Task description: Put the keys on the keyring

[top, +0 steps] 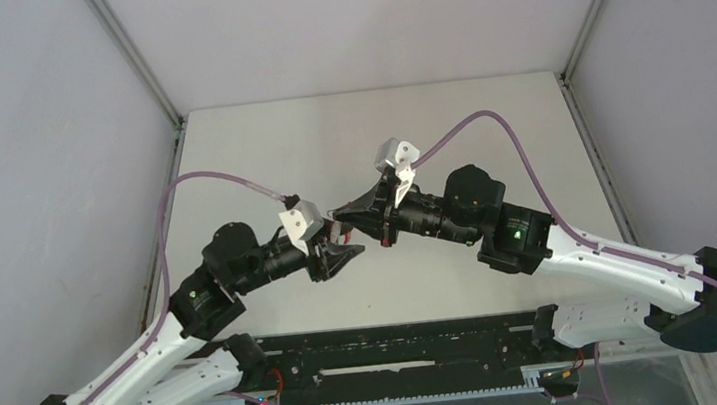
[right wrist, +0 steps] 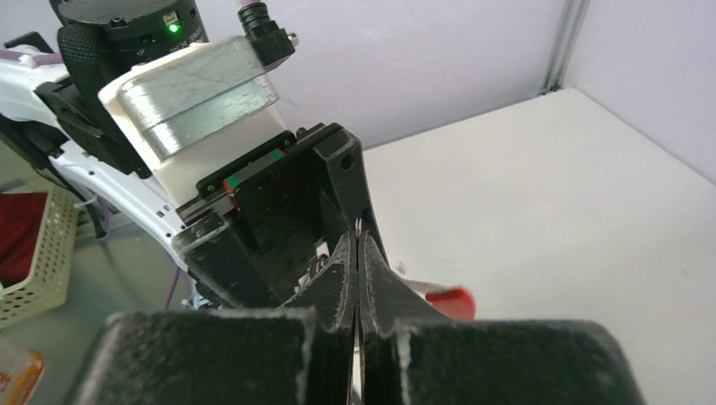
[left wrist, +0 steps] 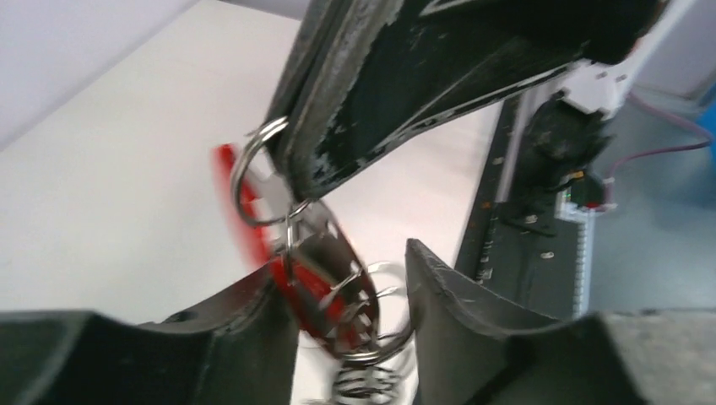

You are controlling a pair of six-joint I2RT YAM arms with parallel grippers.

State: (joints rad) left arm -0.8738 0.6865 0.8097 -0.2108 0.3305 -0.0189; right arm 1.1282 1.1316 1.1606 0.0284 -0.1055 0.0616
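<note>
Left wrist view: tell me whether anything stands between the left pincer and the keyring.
Nothing visible does. The keyring hangs between the parted fingers of the left pincer; the right pincer holds its upper ring from above.

Over table (top: 377,130) middle, left gripper (top: 345,254) and right gripper (top: 343,212) tip to tip, blocking it. Gap between left fingers (left wrist: 473,321) taken up by keyring (left wrist: 325,291). Far edge, both far corners free. Near edge lined by black rail (top: 401,359). Over arms arch purple cables (top: 486,119). Left, right, far sides closed by enclosure walls (top: 27,147).

White arm links (top: 622,260) with black joints (top: 469,191), purple cables (top: 482,114), green lights (top: 517,237).
</note>
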